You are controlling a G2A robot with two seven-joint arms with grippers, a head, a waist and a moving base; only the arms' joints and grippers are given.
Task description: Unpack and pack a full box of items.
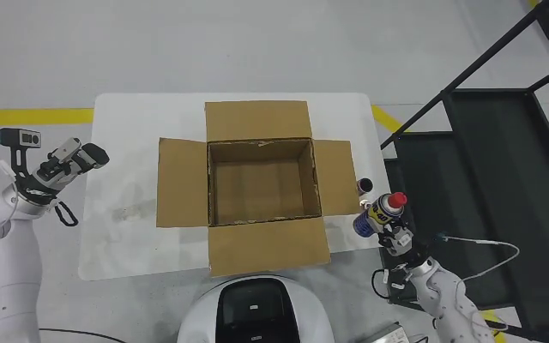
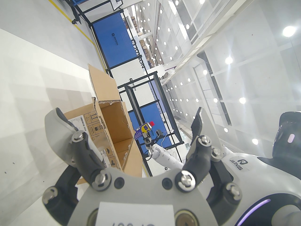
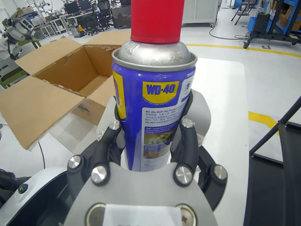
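An open cardboard box [image 1: 264, 182] stands in the middle of the white table [image 1: 129, 154], flaps spread, its inside bare. My right gripper [image 1: 390, 230] is shut on a blue spray can with a red cap [image 1: 383, 212] [image 3: 154, 76], held upright off the table's right edge, beside the box's right flap [image 1: 336, 177]. The can also appears far off in the left wrist view [image 2: 144, 129]. My left gripper [image 1: 86, 158] [image 2: 131, 123] is open and holds nothing, hovering at the table's left edge, away from the box [image 2: 110, 130].
A small dark round object [image 1: 364, 183] sits at the table's right edge by the flap. A black metal stair frame [image 1: 463, 146] stands right of the table. Yellow floor tape [image 1: 47, 115] runs behind the table.
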